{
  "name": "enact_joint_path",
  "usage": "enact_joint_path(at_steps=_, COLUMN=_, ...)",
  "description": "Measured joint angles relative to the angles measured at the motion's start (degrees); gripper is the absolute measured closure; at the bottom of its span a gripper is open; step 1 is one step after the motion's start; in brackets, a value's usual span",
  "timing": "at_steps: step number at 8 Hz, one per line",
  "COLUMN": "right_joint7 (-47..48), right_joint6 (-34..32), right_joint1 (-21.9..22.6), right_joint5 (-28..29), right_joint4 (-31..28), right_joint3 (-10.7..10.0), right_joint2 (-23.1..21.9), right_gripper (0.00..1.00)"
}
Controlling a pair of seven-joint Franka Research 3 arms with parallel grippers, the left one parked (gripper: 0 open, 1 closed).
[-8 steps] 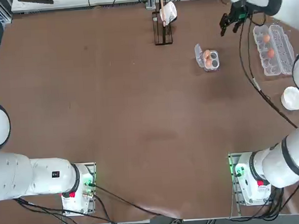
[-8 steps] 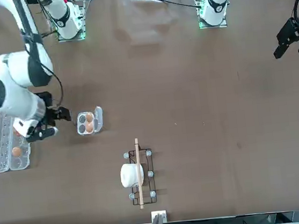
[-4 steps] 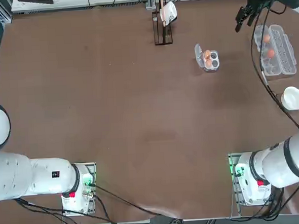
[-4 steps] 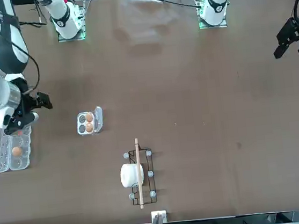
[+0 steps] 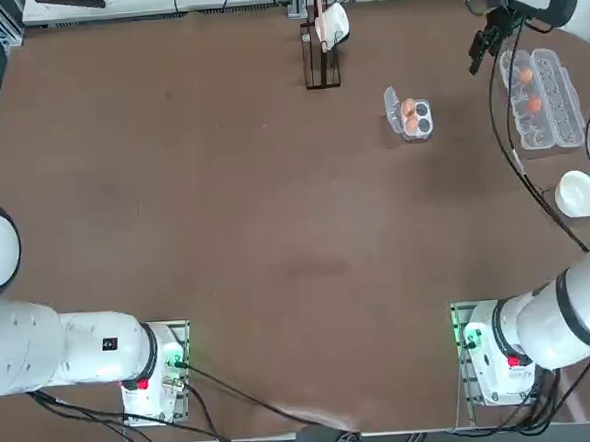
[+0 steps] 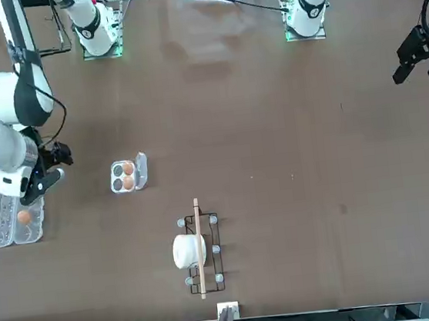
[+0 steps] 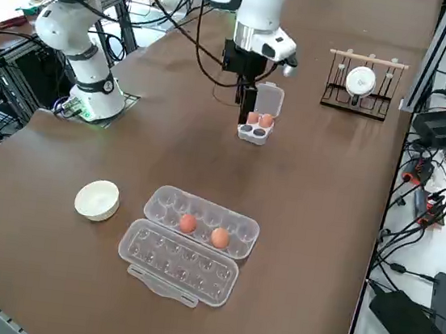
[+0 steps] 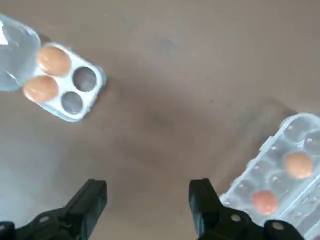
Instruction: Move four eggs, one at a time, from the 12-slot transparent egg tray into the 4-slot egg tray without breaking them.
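Twelve-slot tray [image 5: 541,98] lies lengthwise beside right gripper [image 5: 479,51].

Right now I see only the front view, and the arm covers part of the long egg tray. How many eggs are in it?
Observer: Two eggs sit in the 12-slot tray, in one row with an empty cup between them. The right side view shows both.
Operator: Does the right gripper hold anything?
Observer: No. In the wrist view the right gripper is open, with only bare table between its fingers.
Operator: Is it above those eggs?
Observer: Not yet. In the top view it hangs beside the far end of that tray, on the side toward the 4-slot tray.
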Motion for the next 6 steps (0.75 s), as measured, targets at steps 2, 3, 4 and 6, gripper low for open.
enact_joint_path(at_steps=2, right_joint7=-16.2, right_joint6=3.4, right_joint1=-5.4, right_joint5=0.0, right_joint4=0.0, right_joint3=-0.2, right_joint2=1.6, right_gripper=0.0)
enact_joint_path(at_steps=3, right_joint7=-24.1, right_joint6=5.0, right_joint1=-8.5, right_joint5=0.0, right_joint4=0.0, right_joint3=-0.3, right_joint2=2.6, right_gripper=0.0)
enact_joint_path(at_steps=4, right_joint7=-31.0, right_joint6=6.3, right_joint1=-11.4, right_joint5=0.1, right_joint4=0.0, right_joint3=-0.3, right_joint2=3.6, right_gripper=0.0)
enact_joint_path(at_steps=6, right_joint7=-41.0, right_joint6=7.1, right_joint1=-15.4, right_joint5=1.1, right_joint4=0.0, right_joint3=-0.3, right_joint2=5.1, right_gripper=0.0)
